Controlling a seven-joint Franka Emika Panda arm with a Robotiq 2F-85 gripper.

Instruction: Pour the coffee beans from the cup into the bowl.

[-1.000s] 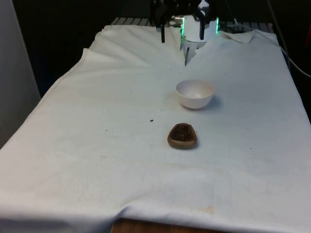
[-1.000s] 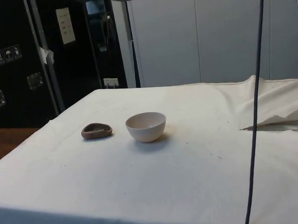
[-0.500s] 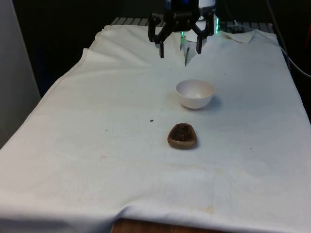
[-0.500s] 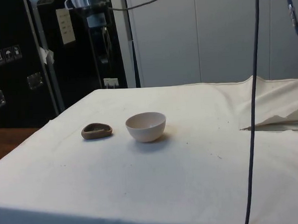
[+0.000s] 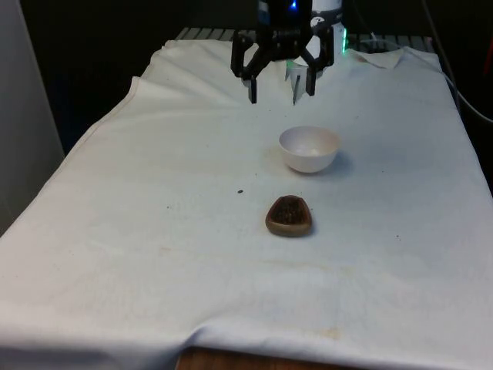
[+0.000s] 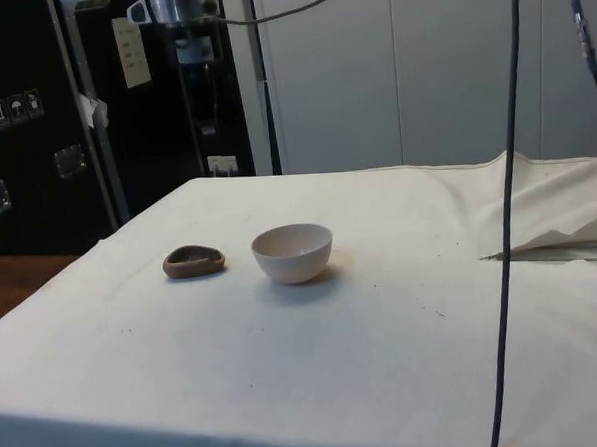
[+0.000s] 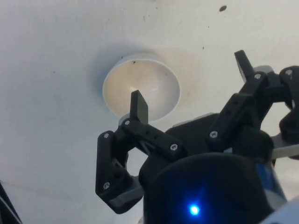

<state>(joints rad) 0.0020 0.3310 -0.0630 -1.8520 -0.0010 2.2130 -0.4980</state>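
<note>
A white bowl (image 5: 309,148) (image 6: 293,252) stands empty on the white cloth near the table's middle. Just in front of it sits a low brown cup (image 5: 290,215) (image 6: 193,261) holding dark coffee beans. My gripper (image 5: 281,94) hangs open in the air behind the bowl, well above the cloth and apart from both objects. In the wrist view the gripper (image 7: 190,83) points down with its fingers (image 7: 138,106) spread wide, and the bowl (image 7: 156,81) lies below them, partly under one finger. Nothing is between the fingers.
A single dark bean (image 5: 240,192) lies on the cloth at the front view's left of the cup. The cloth is bunched into folds (image 5: 381,58) at the far end. A dark cable (image 6: 503,233) hangs down in the side view.
The gripper has come down and forward from the table's far end towards the bowl, staying open. Bowl and cup have not moved.
</note>
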